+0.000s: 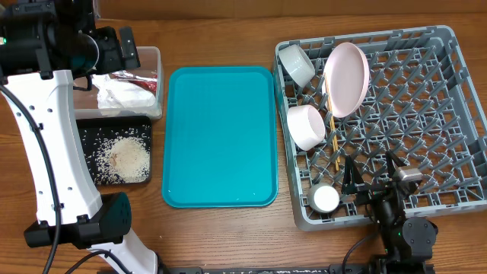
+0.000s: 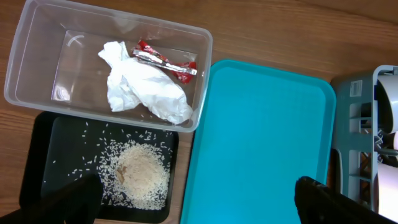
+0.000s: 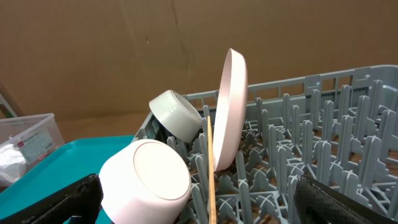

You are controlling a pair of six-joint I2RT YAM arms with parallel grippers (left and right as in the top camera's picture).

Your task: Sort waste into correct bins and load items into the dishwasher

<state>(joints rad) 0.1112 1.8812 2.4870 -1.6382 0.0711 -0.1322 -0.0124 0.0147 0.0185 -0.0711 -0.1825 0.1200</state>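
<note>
Chopsticks (image 1: 333,135) lie lengthwise in the dish rack (image 1: 449,114), pointing toward the nearer right gripper (image 3: 196,186), fingers spread and empty; the left gripper (image 2: 198,183) hangs equally unclenched over the clear tub (image 2: 37,74).

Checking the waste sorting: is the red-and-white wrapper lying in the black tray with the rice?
No, the wrapper lies in the clear tub beside the napkin; the black tray holds only rice.
</note>
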